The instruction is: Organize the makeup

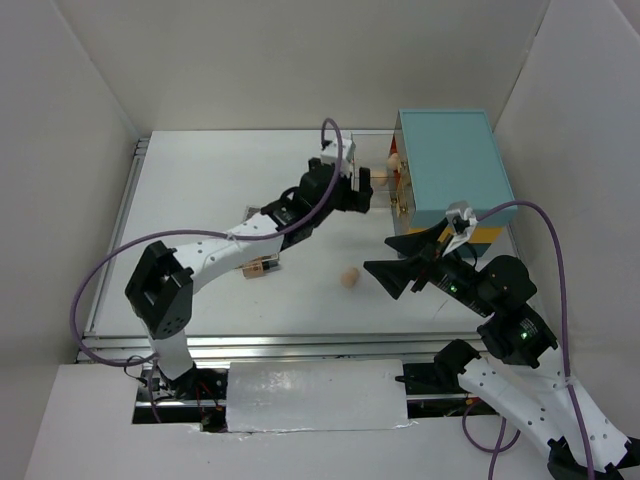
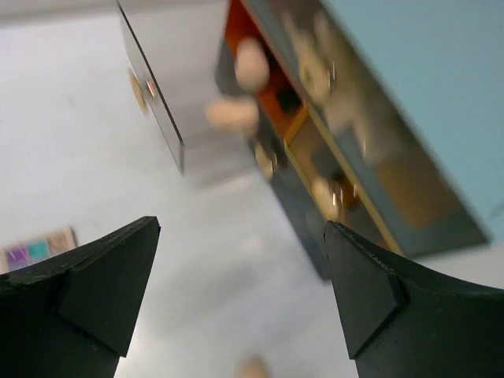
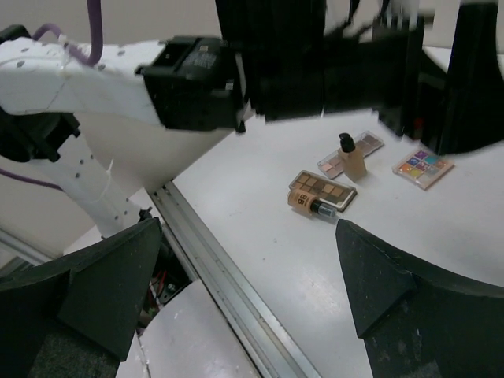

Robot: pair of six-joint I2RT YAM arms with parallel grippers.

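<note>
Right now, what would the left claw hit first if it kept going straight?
Most likely the open front of the teal case, peach sponges inside. The left gripper faces it; depth is blurry.

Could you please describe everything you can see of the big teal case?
The big teal box-shaped case stands on the white table, at its far right. Its outside looks smooth and matte; the inside is orange with gold-edged compartments. A clear drawer is pulled out on its left side, and peach egg-shaped sponges sit inside.
</note>
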